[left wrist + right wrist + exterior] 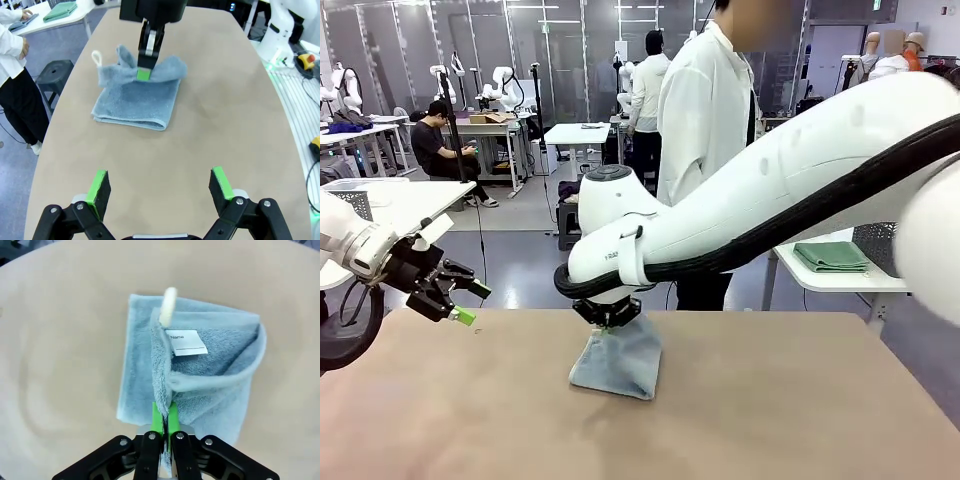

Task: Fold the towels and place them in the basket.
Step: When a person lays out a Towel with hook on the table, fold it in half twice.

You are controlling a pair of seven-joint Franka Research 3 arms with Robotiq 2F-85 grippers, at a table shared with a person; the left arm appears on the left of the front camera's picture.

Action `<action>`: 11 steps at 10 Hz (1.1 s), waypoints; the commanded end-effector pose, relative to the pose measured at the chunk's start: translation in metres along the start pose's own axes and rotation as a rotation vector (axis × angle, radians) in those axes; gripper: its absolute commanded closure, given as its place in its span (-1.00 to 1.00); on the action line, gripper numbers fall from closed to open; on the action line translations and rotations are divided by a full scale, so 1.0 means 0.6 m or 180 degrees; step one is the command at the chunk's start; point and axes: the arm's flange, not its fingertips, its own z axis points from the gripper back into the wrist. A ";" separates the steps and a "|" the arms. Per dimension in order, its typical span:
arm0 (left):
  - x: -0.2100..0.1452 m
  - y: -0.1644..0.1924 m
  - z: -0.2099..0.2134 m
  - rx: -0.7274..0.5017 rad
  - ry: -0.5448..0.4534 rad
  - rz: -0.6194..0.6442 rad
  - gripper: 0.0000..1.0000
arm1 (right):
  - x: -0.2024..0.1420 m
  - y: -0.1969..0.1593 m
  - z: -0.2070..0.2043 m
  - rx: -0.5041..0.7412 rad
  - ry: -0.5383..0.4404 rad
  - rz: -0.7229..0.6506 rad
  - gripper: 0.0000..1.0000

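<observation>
1. Pinch: R gripper [163, 419] has pads pressed together on the raised edge of the blue towel [200, 375]. Rest of towel lies folded on the table [800, 400], about mid-table.
2. Held edge stands up like a tent. Label [186, 343] and loop [168, 305] sit just beyond the pads, facing up.
3. Step, my read: laying the lifted edge over to finish the fold. To do it well, carry the edge low, line it up w/ the folded edge opposite, and let go only once flat. A high lift would prob pull the lower layers open.
4. L gripper [160, 182]: jaws spread wide, nothing between them. It hovers over the near-left of the table, well apart from the towel.
5. Room: bare tabletop all round the towel, no clutter. Person [705, 110] stands beyond the far edge, so moves toward the robot side look safer.
</observation>
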 end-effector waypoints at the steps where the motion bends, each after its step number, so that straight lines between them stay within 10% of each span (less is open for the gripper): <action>1: 0.003 -0.003 0.002 0.0016 0.0022 0.0019 -1.00 | 0.001 0.020 -0.005 0.0079 0.0139 -0.0147 1.00; 5: 0.003 -0.003 0.002 0.0016 0.0022 0.0019 -1.00 | 0.003 0.030 -0.037 0.0127 0.0128 -0.0240 1.00; 11: 0.003 -0.003 0.002 0.0016 0.0022 0.0019 -1.00 | -0.002 0.002 -0.017 0.0307 0.0045 -0.0219 -0.28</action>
